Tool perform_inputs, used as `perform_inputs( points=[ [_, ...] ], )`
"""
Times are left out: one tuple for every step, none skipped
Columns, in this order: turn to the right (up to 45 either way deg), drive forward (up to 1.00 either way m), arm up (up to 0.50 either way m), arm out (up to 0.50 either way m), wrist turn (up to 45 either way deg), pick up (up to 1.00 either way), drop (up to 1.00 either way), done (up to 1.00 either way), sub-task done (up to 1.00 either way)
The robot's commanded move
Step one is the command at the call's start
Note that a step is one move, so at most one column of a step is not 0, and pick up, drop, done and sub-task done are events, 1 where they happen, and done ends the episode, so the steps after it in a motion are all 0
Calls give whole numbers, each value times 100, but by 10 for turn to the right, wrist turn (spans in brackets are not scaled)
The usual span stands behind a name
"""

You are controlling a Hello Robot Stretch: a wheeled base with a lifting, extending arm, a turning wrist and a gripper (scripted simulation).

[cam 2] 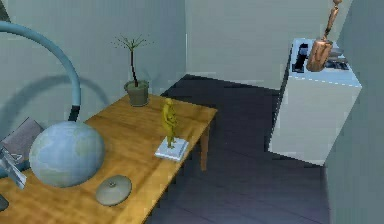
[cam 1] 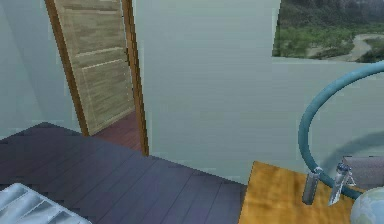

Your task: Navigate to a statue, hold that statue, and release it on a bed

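A small yellow statue (cam 2: 169,121) of a standing figure stands upright on a white flat base (cam 2: 171,149), near the right edge of a wooden table (cam 2: 135,140) in the arm side view. That table's corner (cam 1: 275,195) also shows at the forward view's bottom right. On a white cabinet (cam 2: 312,110) at the arm side view's right stands a copper-coloured figure-like piece (cam 2: 320,50).
The table also bears a potted plant (cam 2: 135,88), a large grey-blue sphere (cam 2: 65,155), a grey disc (cam 2: 113,190) and a teal ring. A wooden door (cam 1: 100,65) stands ahead at the left. Dark floor (cam 2: 260,180) lies between table and cabinet. A pale striped thing (cam 1: 25,205) lies bottom left.
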Motion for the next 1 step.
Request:
perform_inputs(
  points=[
    [0,0,22,0,0,0,0,0,0]
  ],
)
